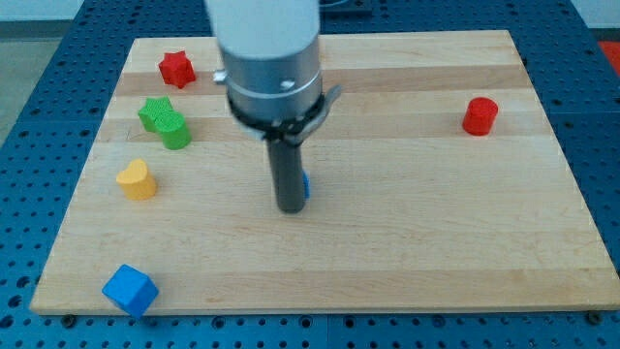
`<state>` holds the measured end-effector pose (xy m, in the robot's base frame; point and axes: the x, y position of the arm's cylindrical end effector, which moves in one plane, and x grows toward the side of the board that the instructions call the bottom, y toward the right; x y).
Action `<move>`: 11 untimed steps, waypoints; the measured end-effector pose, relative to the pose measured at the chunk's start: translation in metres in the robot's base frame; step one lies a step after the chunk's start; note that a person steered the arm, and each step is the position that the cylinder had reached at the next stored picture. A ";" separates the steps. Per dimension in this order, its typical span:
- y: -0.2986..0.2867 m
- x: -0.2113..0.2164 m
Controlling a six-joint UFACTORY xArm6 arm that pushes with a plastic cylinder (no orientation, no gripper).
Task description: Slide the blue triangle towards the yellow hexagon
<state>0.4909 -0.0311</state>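
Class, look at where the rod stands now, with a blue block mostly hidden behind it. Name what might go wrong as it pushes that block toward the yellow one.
1. My tip hides most of the blue block, showing only a sliver at the view's right; an off-centre push may let it slip aside.
2. The green blocks lie close above the yellow block; a path drifting upward could knock them.

The arm is cut off by the far edge of the view, so only its lower housing and the rod show. Just right of my tip, a sliver of a blue block peeks out from behind the rod, too much of it hidden to tell its shape. The table sits on a blue base that runs out of view on all sides.
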 end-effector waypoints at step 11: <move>0.022 -0.101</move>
<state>0.3902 -0.0093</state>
